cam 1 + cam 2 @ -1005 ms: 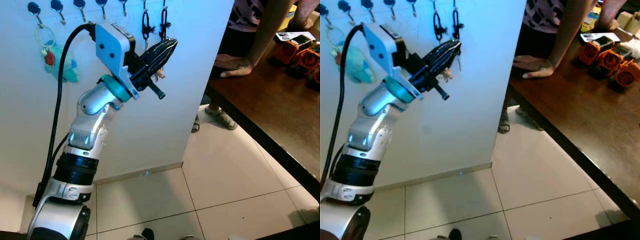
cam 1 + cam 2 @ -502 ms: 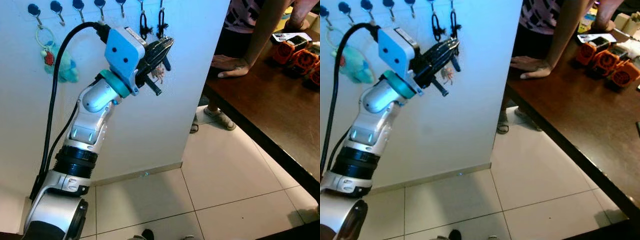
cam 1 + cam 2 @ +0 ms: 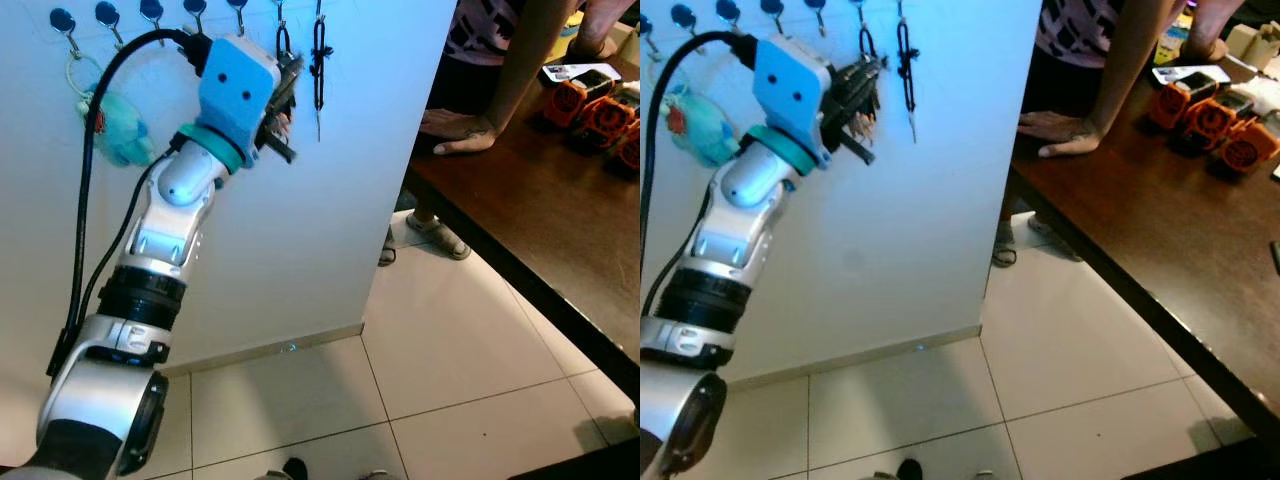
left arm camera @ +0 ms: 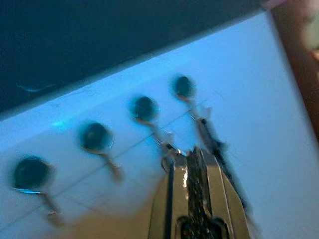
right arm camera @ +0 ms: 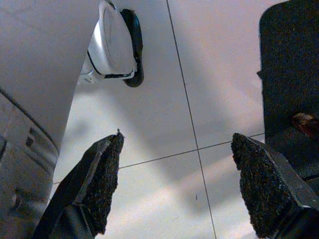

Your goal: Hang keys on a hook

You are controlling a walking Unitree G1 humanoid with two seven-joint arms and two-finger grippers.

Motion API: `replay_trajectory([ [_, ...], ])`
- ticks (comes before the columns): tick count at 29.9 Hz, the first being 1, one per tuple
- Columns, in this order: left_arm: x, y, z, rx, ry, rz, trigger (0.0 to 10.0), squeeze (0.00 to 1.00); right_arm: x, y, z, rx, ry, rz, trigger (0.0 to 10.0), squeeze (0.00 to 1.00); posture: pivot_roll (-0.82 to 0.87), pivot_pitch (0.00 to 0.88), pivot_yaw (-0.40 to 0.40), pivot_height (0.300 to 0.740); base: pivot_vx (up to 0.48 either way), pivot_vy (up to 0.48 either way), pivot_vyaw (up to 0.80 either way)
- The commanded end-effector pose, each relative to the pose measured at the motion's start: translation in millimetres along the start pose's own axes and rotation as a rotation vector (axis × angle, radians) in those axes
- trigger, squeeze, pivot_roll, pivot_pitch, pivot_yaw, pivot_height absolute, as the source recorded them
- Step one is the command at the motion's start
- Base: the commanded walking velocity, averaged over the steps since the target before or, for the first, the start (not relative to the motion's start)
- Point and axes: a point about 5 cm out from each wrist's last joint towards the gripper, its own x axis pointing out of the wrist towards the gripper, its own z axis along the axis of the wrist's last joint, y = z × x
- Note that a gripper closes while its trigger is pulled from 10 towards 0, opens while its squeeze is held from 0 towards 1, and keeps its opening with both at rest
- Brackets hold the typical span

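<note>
The left gripper (image 3: 283, 85) was raised against the white wall (image 3: 300, 230), its two black fingers (image 4: 199, 189) pressed together on the keys (image 3: 283, 122), a small cluster of which dangled just under the fingertips. Above ran the row of hooks (image 3: 150, 12); the gripper's tips lay at about five o'clock from the hook (image 3: 237, 6) and immediately at nine o'clock of a black carabiner (image 3: 319, 55) that already hung with a thin key below it. A teal plush keychain (image 3: 112, 112) occupied a hook far toward nine o'clock. In the left wrist view the hooks appeared blurred, with the fingertips just beneath one of them. To do this step well, the judgement is that the ring should be carried slightly above the hook's tip, lowered over it, and released only once it bears weight; crowding the neighbouring carabiner risks a snag. Compared with a second ago, the arm had swung upward and toward the wall, and the gripper had shifted from about four o'clock of the carabiners to a spot closer under the hooks. The right gripper (image 5: 179, 184) hung idle over the tiled floor (image 5: 164, 124), its fingers spread wide. A person's hand (image 3: 462, 128) rested on the dark table (image 3: 540, 210) at three o'clock.
</note>
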Motion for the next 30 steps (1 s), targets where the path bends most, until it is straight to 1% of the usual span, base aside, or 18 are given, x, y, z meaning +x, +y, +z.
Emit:
replay_trajectory([
  [1,0.0,6.6,-2,0.024,0.019,0.032,10.0,0.0,-1.9,6.9,-12,0.007,0.036,0.019,10.0,0.0,-0.12,0.121,0.127,0.74,0.0,0.0,0.0],
  [7,0.7,12.6,-3,0.051,0.027,0.091,10.0,0.0,-2.3,6.6,-14,0.01,0.04,0.015,10.0,0.0,-0.12,0.123,0.128,0.74,0.0,0.0,0.0],
  [18,2.2,14.3,-5,0.055,0.033,0.113,10.0,0.0,-2.6,5.5,-15,0.01,0.04,0.014,10.0,0.0,-0.12,0.131,0.126,0.74,0.0,0.0,0.0],
  [20,2.2,16.9,-5,0.066,0.033,0.132,10.0,0.0,-2.5,5.5,-14,0.009,0.039,0.014,10.0,0.0,-0.12,0.135,0.125,0.74,0.0,0.0,0.0],
  [22,0.8,27.3,-5,0.098,0.05,0.193,10.0,0.0,-0.7,10.8,-8,0.007,0.028,0.019,10.0,0.0,-0.12,0.14,0.123,0.74,0.0,0.0,0.0],
  [24,-0.2,32.7,-5,0.116,0.059,0.225,10.0,0.0,-0.2,13.8,-6,0.005,0.025,0.023,10.0,0.0,-0.12,0.139,0.121,0.74,0.0,0.0,0.0],
  [28,-0.6,34.3,-4,0.125,0.055,0.239,10.0,0.0,-0.4,14.2,-7,0.004,0.027,0.024,10.0,0.0,-0.12,0.139,0.121,0.74,0.0,0.0,0.0],
  [30,-1.2,36.4,-3,0.15,0.05,0.26,10.0,0.0,-0.8,14.1,-9,0.0,0.03,0.025,10.0,0.0,-0.12,0.137,0.121,0.74,0.0,0.0,0.0],
])
